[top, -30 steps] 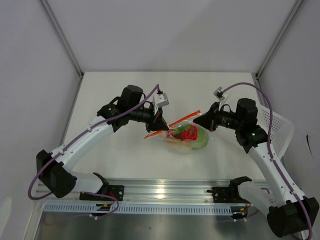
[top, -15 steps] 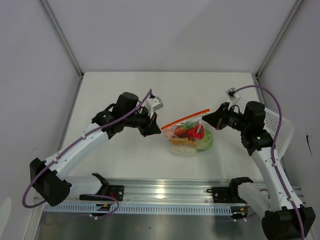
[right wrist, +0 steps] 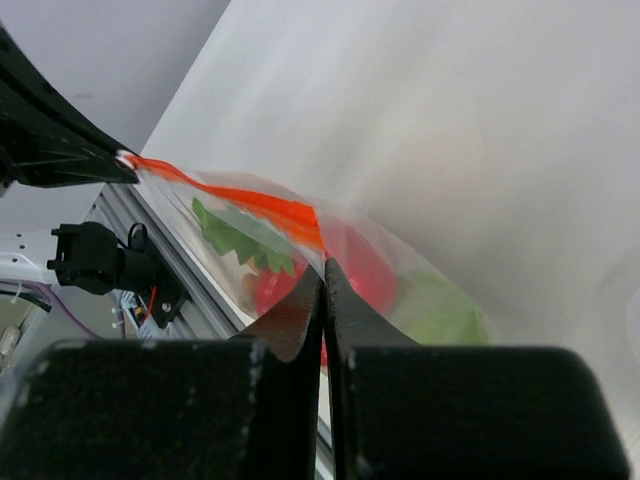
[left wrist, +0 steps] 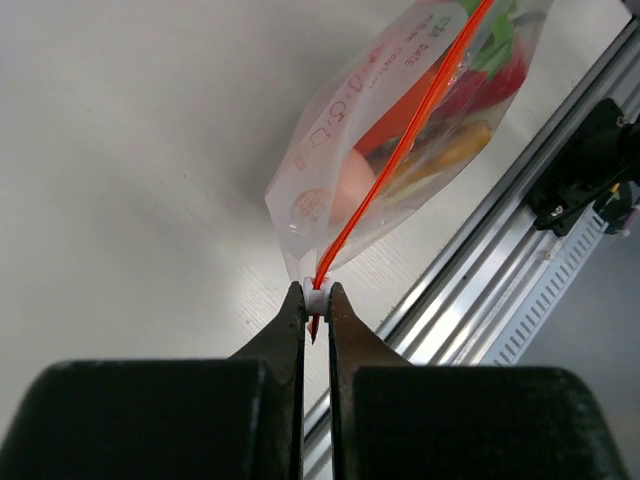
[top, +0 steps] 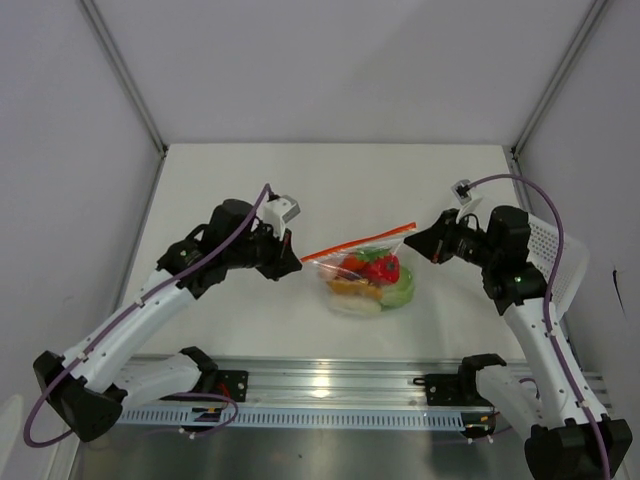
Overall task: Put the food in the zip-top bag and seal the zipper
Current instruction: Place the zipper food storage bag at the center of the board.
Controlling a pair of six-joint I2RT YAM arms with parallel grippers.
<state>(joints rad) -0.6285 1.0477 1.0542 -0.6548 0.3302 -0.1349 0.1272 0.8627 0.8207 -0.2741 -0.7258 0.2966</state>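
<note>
Sealing step: food inside bag at mid-desk, stretched between both arms. Left fingers pinching zipper at its left end, right fingers pinching its right end. Next, probably: letting go of the bag.

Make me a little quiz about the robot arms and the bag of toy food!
1. True or false: the food is inside the bag.
2. What does the left gripper pinch? A: a spoon. B: the zipper. C: a cup.
3. How many grippers hold the bag?

Key:
1. True.
2. B.
3. Two. The right gripper pinches the zipper's other end.
</note>
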